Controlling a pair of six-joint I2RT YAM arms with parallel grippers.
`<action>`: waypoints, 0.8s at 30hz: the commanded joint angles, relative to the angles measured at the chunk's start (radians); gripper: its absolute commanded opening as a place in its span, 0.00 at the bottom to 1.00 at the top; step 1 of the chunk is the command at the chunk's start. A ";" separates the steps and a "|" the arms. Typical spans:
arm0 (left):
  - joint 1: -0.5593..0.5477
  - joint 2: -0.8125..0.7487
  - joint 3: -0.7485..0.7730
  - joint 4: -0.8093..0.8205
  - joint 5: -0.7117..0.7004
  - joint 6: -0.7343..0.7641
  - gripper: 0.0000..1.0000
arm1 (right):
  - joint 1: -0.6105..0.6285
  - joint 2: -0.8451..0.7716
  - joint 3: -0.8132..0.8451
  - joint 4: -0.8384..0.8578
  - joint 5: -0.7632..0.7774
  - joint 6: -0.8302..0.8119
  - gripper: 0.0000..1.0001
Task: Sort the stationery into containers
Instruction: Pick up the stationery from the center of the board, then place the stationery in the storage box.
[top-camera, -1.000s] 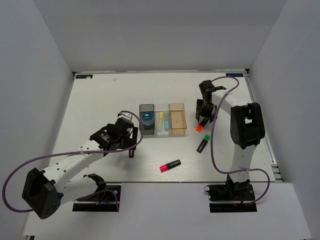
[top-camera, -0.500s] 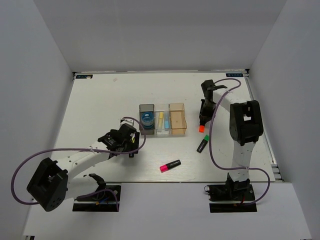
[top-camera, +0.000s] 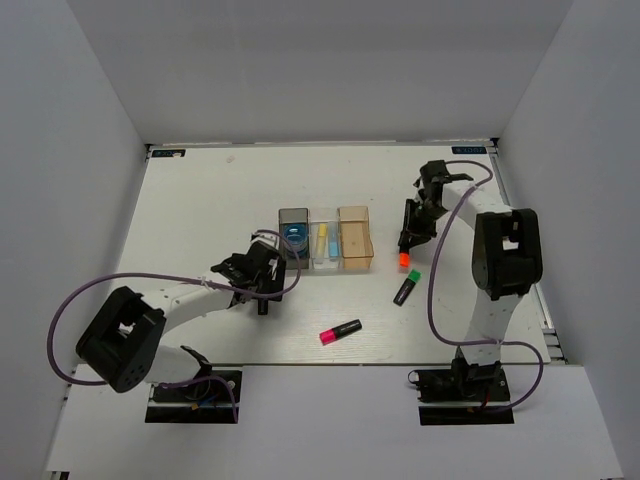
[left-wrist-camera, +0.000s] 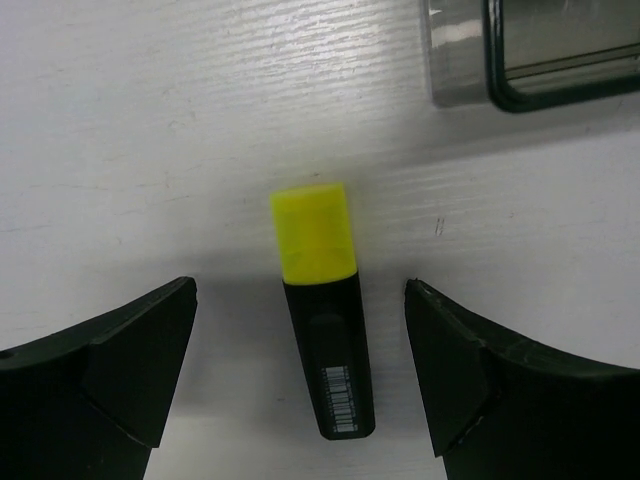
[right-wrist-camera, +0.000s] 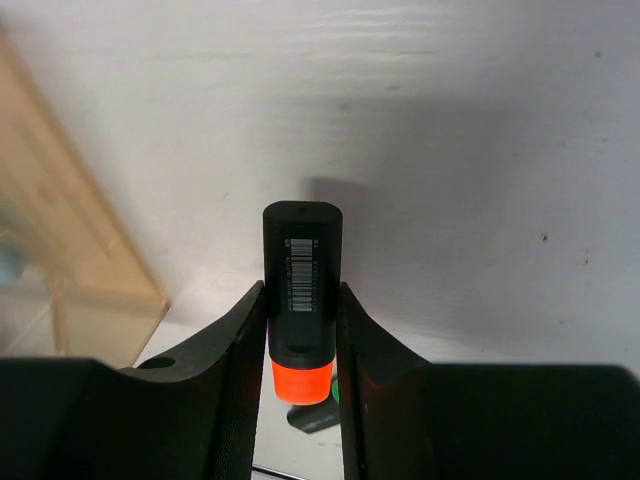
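At the near edge of the desk (top-camera: 200, 200) the pink highlighter (top-camera: 340, 330) lies loose, nobody near it. A bit further in, the left claw (left-wrist-camera: 300, 300) is spread wide open and low over the yellow highlighter (left-wrist-camera: 322, 350), one finger on each side of the barrel but neither touching. The fingers line up roughly with the middle, but if it shuts there I'd guess the cap end could swing or the thing could squirt out sideways. A corner of the smoky grey bin (left-wrist-camera: 470, 60) is also close by, so a sloppy lift could bump it.

Over on the right, the green highlighter (top-camera: 405, 288) lies on the desk. Just past it, the right claw (right-wrist-camera: 300, 330) is clamped on the orange highlighter (right-wrist-camera: 301, 270), held cap-down off the desk, just beside the orange-tan bin (top-camera: 356, 262).

The blue tape roll (top-camera: 294, 236) already sits in the grey bin, and pens (top-camera: 322, 240) in the clear bin (top-camera: 324, 264). Biggest worry: the hanging cap clips the orange-tan wall on the way over and shoves the whole joined row.
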 joint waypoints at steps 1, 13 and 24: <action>0.004 0.022 0.033 0.029 0.019 -0.009 0.94 | 0.008 -0.159 0.001 0.043 -0.095 -0.113 0.00; -0.007 0.062 -0.008 0.058 0.013 -0.057 0.54 | 0.135 -0.136 0.158 0.054 -0.344 -0.141 0.00; -0.025 0.036 -0.034 0.028 -0.003 -0.067 0.17 | 0.273 0.027 0.287 0.031 -0.180 -0.115 0.04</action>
